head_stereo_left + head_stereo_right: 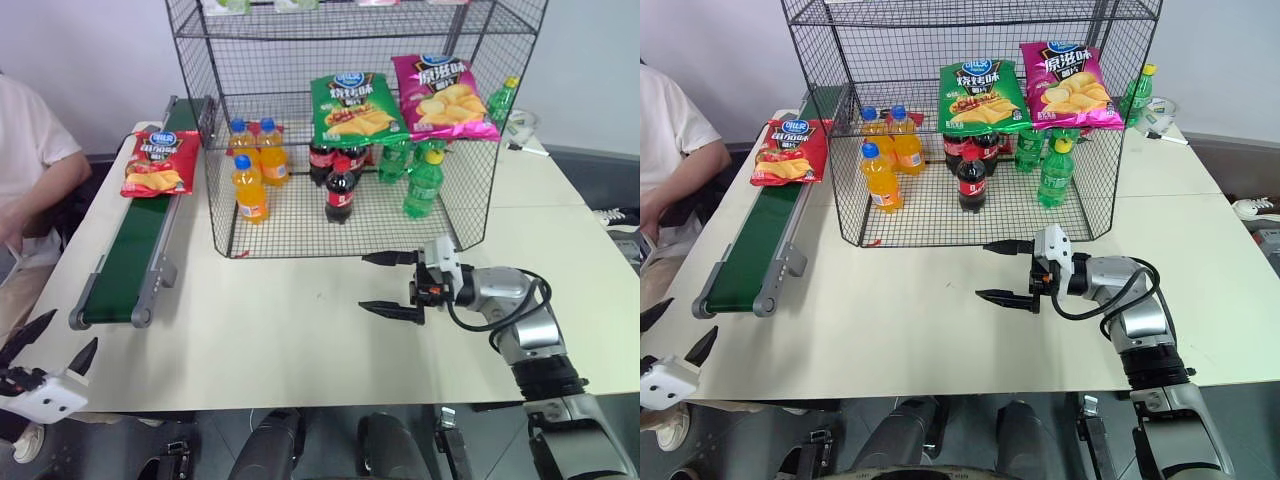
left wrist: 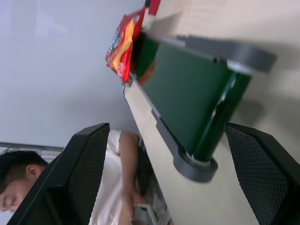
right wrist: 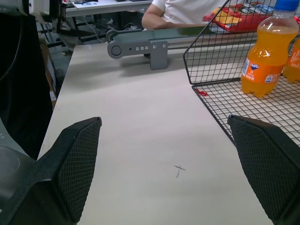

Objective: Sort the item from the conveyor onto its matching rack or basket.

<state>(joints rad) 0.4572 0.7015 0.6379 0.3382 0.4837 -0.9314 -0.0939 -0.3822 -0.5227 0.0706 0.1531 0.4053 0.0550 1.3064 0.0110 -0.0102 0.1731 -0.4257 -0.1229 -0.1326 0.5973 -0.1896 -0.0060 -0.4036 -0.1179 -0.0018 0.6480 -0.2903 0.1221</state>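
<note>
The item, a red chip bag (image 1: pixel 157 163), lies flat on the far end of the dark green conveyor (image 1: pixel 130 260), left of the black wire rack (image 1: pixel 350 30). My left gripper (image 1: pixel 62 338) hangs open and empty off the table's near left corner, short of the belt's near end. From the left wrist view it points along the conveyor (image 2: pixel 192 98) toward the bag (image 2: pixel 123 44). My right gripper (image 1: pixel 367 283) is open and empty above the table, just in front of the rack, pointing left.
On the rack's lower shelf stand orange soda bottles (image 1: pixel 250 185), cola bottles (image 1: pixel 340 190) and green bottles (image 1: pixel 423 185). A green bag (image 1: pixel 352 108) and a magenta bag (image 1: pixel 440 95) lie above them. A person (image 1: pixel 30 160) sits left of the conveyor.
</note>
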